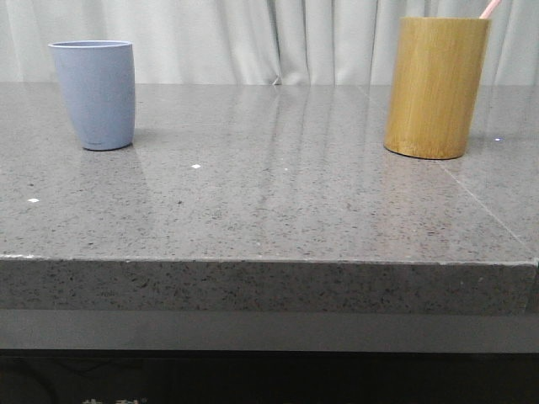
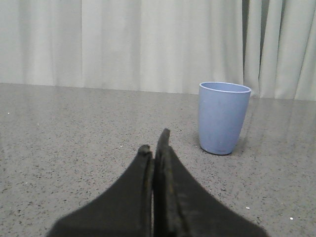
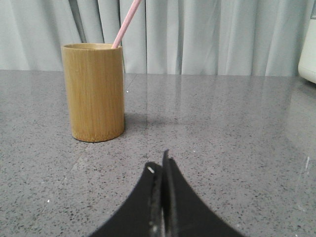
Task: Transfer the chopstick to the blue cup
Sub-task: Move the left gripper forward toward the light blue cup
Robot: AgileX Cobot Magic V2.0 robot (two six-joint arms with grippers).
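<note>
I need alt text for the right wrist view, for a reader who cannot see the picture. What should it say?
A pink chopstick leans out of a tall bamboo holder standing on a grey speckled table, with pale curtains behind. In the foreground, the right gripper is shut and empty, its dark fingers pressed together, apart from the holder.

Support surface: grey speckled stone-look countertop (image 1: 269, 210), polished, with faint reflections and a thick front edge across the lower part of the front frame. Standing directly on it, upright: a matte pale grey-blue tapered cup (image 1: 94, 94), no handle, at upper left; a taller yellow-brown bamboo cylinder holder (image 1: 435, 87) at upper right. The two stand well apart, with bare counter between.
</note>
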